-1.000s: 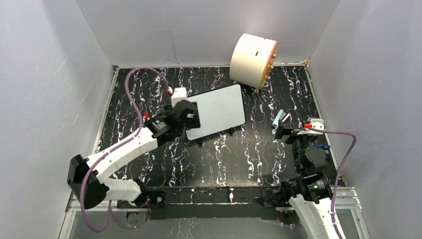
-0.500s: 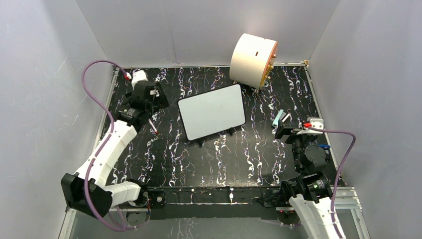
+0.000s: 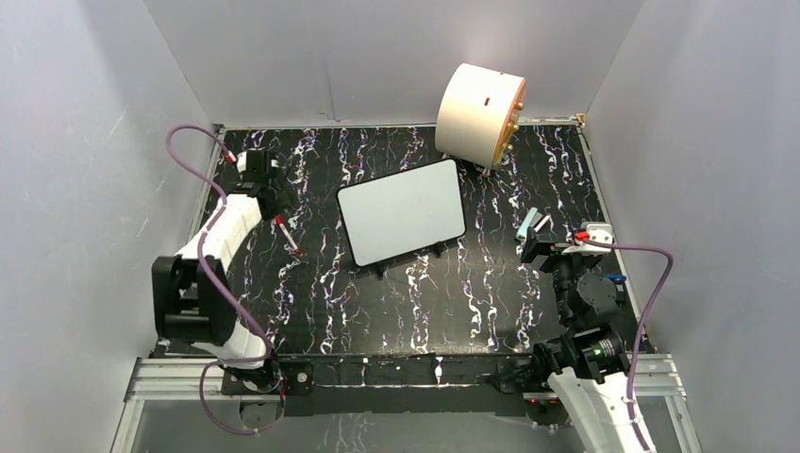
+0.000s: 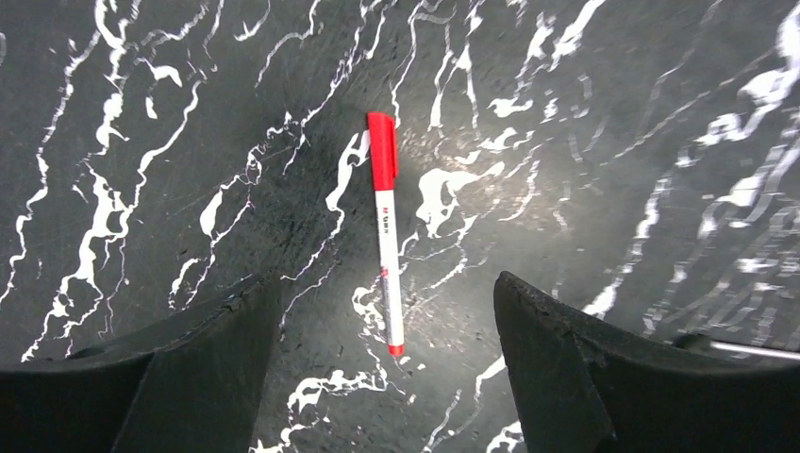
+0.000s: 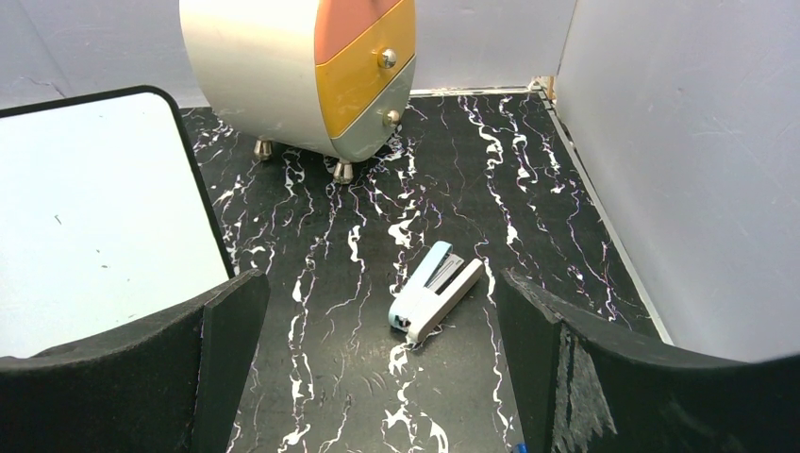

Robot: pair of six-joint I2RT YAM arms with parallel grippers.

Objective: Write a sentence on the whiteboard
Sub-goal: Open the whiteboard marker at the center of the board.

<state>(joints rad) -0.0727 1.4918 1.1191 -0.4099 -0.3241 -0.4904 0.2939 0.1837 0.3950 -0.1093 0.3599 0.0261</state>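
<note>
Progress: nothing is written yet as far as I can see; the whiteboard (image 3: 404, 211) shows a blank face.
Board position: mid-table, turned at a slant, well apart from both arms.
Pen: the red marker (image 4: 387, 231) lies flat on the table (image 3: 472, 293), left of the board; its cap looks on.
Left gripper (image 4: 379, 311): fingers spread wide above the marker, touching nothing.
Right gripper (image 5: 379, 283): fingers spread, empty, facing a stapler (image 5: 436, 291).
Left to do: I'd say everything, meaning pick up, uncap and write.
Hard to see: my right wrist view cuts off the board's left part. A few specks on it are too small to read.
</note>
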